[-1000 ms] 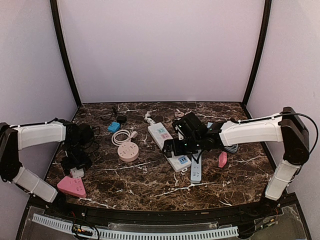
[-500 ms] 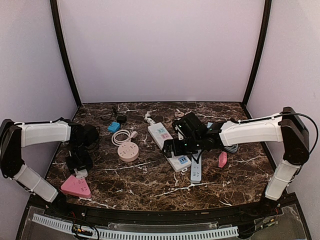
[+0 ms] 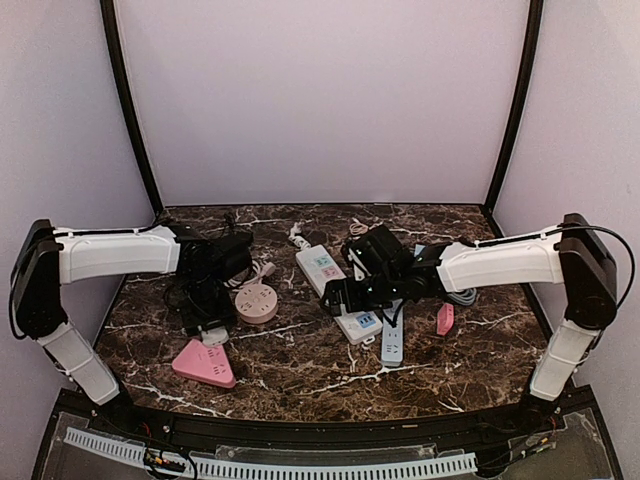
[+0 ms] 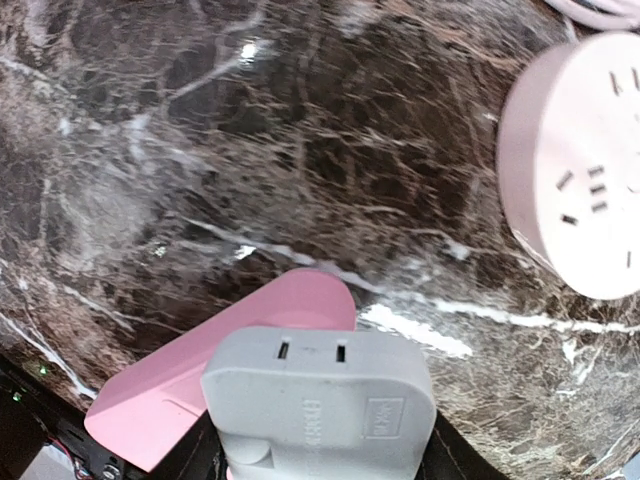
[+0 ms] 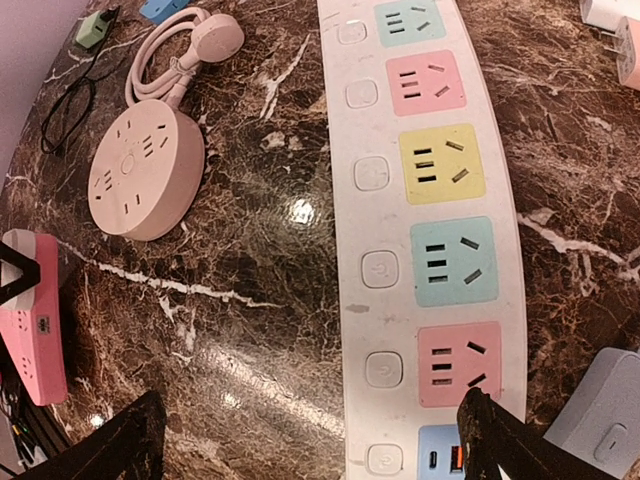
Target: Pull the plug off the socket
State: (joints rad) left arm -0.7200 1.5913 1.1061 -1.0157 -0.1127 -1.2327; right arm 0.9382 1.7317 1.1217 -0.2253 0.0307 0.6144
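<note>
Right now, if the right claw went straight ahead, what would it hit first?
Probably the white strip below the right gripper, or the table just beside it; depth is unclear.

Open dark marble table (image 3: pixel 300 372) lies near-centre, between the pink triangular power strip (image 3: pixel 205 365) and the slim grey power strip (image 3: pixel 391 346); the round pink socket hub (image 3: pixel 257 302) and long white power strip (image 3: pixel 318 266) crowd mid-table.

In the left wrist view, the grey plug (image 4: pixel 318 400) runs off the bottom edge, hiding part of the pink socket (image 4: pixel 170 390); the right edge cuts the round socket (image 4: pixel 585 170).
</note>
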